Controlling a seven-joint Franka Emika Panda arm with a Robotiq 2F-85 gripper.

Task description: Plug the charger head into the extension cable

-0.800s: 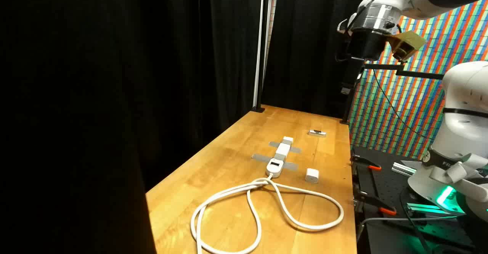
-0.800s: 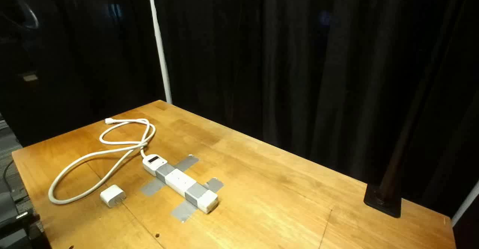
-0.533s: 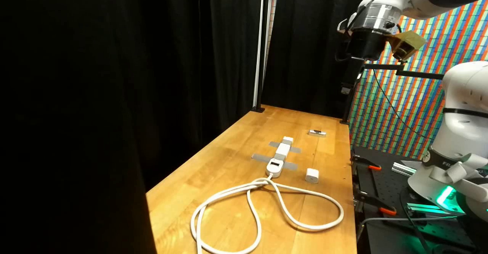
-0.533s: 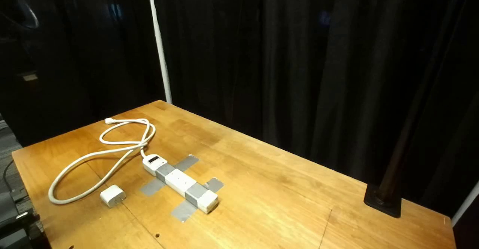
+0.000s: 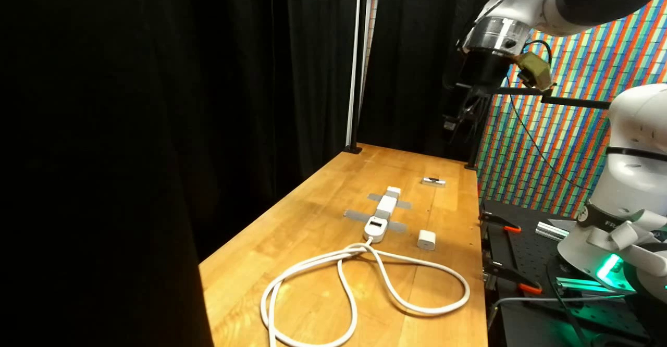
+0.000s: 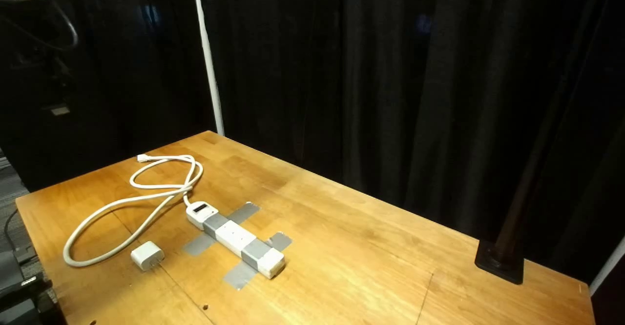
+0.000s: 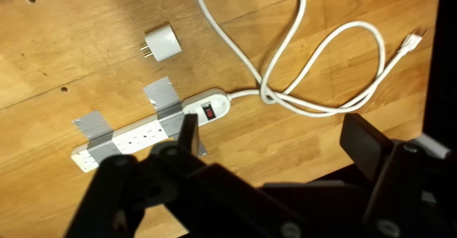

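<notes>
The small white squarish plastic charger head (image 7: pixel 163 44) is just lying on the light-brown wooden bench (image 6: pixel 371 247), near the long white plastic socket bar (image 7: pixel 137 138) but apart from it. In the wrist view it's around 12 o'clock from the middle of the bar, with its two metal prongs (image 7: pixel 148 55) pointing toward 8 o'clock or so.

Two strips of grey tape (image 7: pixel 161 93) go across the bar and onto the bench on both sides. The thick white looped extension cable (image 7: pixel 264 88) runs out of its bar's rounded end, the one with the red-and-black switch (image 7: pixel 209 112), at about 3 o'clock, then crosses over itself in big loops. Its small white plug (image 7: pixel 410 42) is way out at 2 o'clock in that view.

As for the black gripper (image 7: pixel 273 130), it's up in the air, well apart from everything on the bench, and the jaws are wide apart with wood showing through the gap. Going by the wrist view there, since in both exterior views it's dark against the black cloth curtain (image 6: pixel 415 95) and hard to make out.

In an exterior view there's also a tiny flat pale-and-dark scrap (image 5: pixel 433 182) at 12 o'clock from the charger head, well apart.
</notes>
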